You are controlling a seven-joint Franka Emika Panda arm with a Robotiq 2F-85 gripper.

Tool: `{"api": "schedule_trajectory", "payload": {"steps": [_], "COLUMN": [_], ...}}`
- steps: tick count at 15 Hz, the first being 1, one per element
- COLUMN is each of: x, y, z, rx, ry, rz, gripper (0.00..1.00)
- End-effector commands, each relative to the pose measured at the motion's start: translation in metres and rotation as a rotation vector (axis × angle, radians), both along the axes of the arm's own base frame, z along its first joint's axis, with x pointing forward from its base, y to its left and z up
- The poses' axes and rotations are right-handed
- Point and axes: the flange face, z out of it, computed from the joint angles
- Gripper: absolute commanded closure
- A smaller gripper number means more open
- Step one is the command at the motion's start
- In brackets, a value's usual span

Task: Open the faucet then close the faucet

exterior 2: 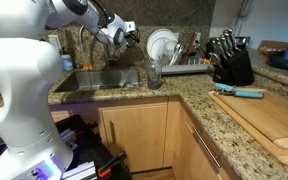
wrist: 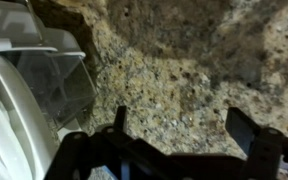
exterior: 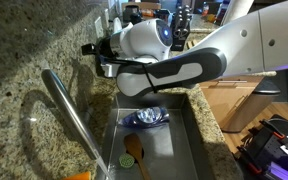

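The faucet [exterior: 72, 118] is a long silver tube spout that slants over the sink in an exterior view; I cannot make out its lever handle. My gripper [exterior: 90, 49] hangs in front of the granite backsplash, up and behind the spout and apart from it. It also shows in an exterior view [exterior 2: 132, 35] above the sink's far side. In the wrist view the gripper [wrist: 182, 125] is open, with two dark fingers spread and only speckled granite between them. The faucet does not show in the wrist view.
The steel sink [exterior: 184, 135] holds a blue bottle [exterior: 147, 117] and a wooden spoon [exterior: 134, 152]. A dish rack with a white plate [exterior 2: 162, 45], a glass [exterior 2: 154, 72], a knife block [exterior 2: 229, 60] and a cutting board [exterior 2: 274, 120] stand on the granite counter. A white plate [wrist: 9, 110] fills the wrist view's left.
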Motion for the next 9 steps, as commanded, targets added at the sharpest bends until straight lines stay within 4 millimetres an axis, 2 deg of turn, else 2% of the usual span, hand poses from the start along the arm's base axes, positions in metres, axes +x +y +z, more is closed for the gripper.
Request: {"api": "schedule_trajectory", "payload": {"steps": [1, 2, 6, 9], "x": [-0.009, 0.001, 0.005, 0.005], "y": [-0.01, -0.003, -0.007, -0.013], "z": [-0.003, -0.007, -0.011, -0.044], "rx": [-0.073, -0.046, -0.038, -0.13], "ry": [0.124, 0.053, 0.079, 0.178], "rz": [-0.009, -0.005, -0.036, -0.057], "gripper": [0.0, 0.0, 0.0, 0.0]}}
